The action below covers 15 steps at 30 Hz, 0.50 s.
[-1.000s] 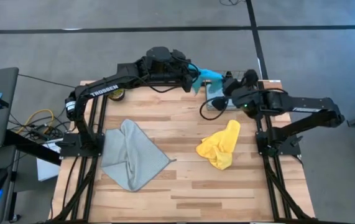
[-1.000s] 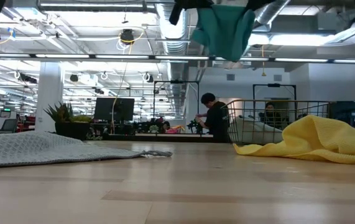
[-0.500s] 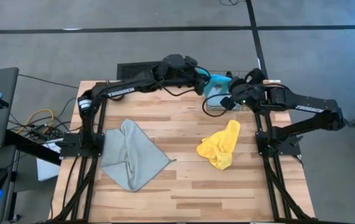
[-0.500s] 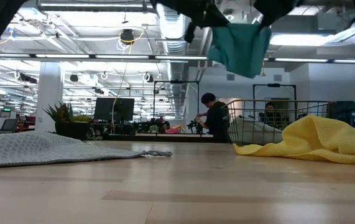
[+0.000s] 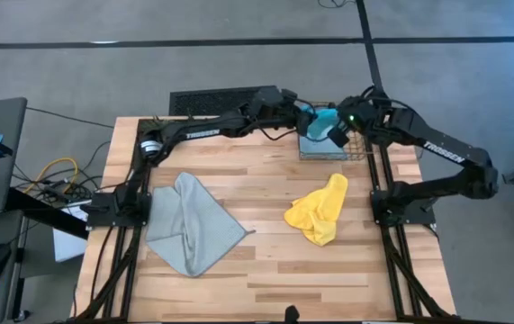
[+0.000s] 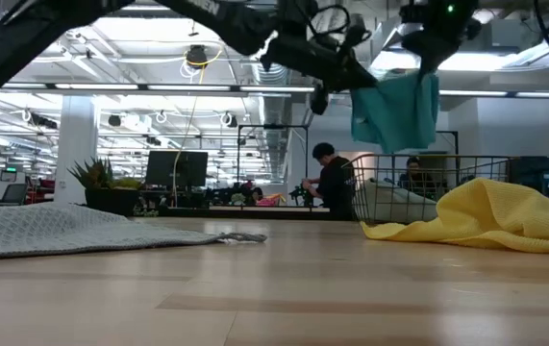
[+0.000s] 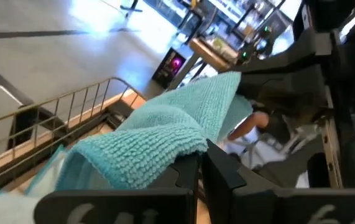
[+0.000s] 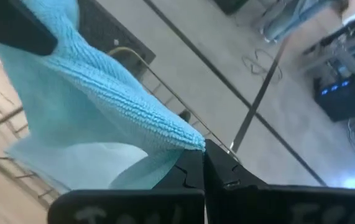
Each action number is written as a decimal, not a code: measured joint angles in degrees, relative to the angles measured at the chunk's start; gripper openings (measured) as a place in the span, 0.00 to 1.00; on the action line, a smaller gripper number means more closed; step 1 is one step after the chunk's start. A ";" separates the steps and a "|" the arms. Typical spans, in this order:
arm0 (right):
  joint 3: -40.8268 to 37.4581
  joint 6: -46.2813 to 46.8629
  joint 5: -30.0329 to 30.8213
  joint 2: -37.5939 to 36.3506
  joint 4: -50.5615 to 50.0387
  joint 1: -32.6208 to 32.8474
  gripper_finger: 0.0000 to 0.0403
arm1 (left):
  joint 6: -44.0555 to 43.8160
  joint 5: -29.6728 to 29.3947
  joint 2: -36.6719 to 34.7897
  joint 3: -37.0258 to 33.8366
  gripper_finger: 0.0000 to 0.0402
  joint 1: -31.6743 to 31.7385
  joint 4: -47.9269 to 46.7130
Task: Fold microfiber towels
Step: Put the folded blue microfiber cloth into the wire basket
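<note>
Both end effectors have carried the cyan towel back over the wire basket. The left end effector and right end effector each pinch a corner, the cloth hanging between them, apparently folded and ready for dropping in.

Both dark arms are reaching toward twelve o'clock, converging above the table's far edge. The left gripper and right gripper are pinching closed, facing each other, just apart, raised high.
</note>
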 joint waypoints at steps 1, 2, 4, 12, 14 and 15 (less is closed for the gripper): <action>-0.76 -0.80 -0.89 -0.06 0.96 -1.33 0.01 | -0.90 0.52 0.76 0.01 0.00 0.36 0.58; -1.81 -1.33 -2.14 -0.05 1.85 -2.53 0.01 | -1.82 1.02 1.42 -0.03 0.00 0.71 0.83; -4.03 -2.63 -5.49 0.00 3.20 -5.07 0.01 | -3.65 1.63 2.72 0.03 0.00 1.24 0.95; -10.60 -8.91 -8.60 0.74 11.59 -12.65 0.01 | -3.75 0.63 3.30 0.17 0.00 2.80 -0.38; -10.85 -10.56 -7.35 1.36 12.61 -14.72 0.01 | -4.20 -0.02 3.22 0.14 0.00 3.47 -0.33; -10.67 -11.12 -7.10 1.79 13.29 -15.71 0.01 | -4.27 -0.05 3.20 0.14 0.00 3.77 -0.82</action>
